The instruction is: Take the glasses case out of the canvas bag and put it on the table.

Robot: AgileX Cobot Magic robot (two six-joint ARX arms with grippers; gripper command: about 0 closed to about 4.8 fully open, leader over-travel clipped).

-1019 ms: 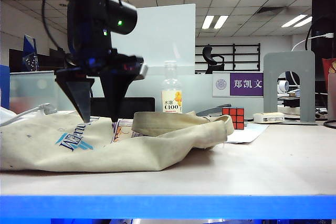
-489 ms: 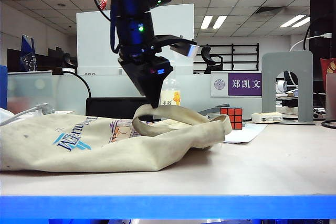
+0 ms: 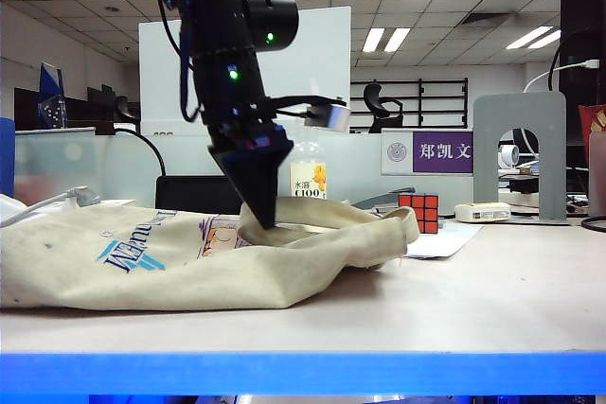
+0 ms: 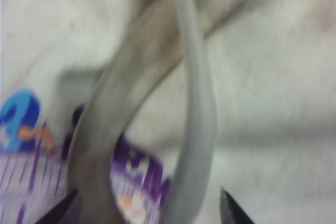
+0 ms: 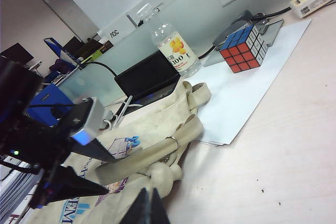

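The cream canvas bag [image 3: 142,267] lies flat on the table [image 3: 473,300], its blue lettering and cartoon print facing up. The glasses case is hidden. My left gripper [image 3: 263,218] points down onto the strap handle [image 3: 322,215] near the bag's mouth. In the left wrist view it [image 4: 147,213] is open, with the looped strap [image 4: 197,103] standing between its fingertips [image 4: 229,209] over the printed cloth. The right wrist view shows my right gripper [image 5: 149,208] shut and empty, hovering beside the bag [image 5: 157,119], with the left gripper [image 5: 113,172] close by.
Behind the bag's mouth are a Rubik's cube [image 3: 421,212], a drink bottle [image 3: 310,172], a sheet of paper [image 3: 445,240] and a small white box [image 3: 483,212]. A grey metal bookend [image 3: 521,153] stands at the back right. A dark flat device [image 5: 147,77] lies behind the bag.
The left gripper swung from above the bag's lettering to the right, rolled its wrist, and came to the strap handle. The bag and the right gripper stayed put.
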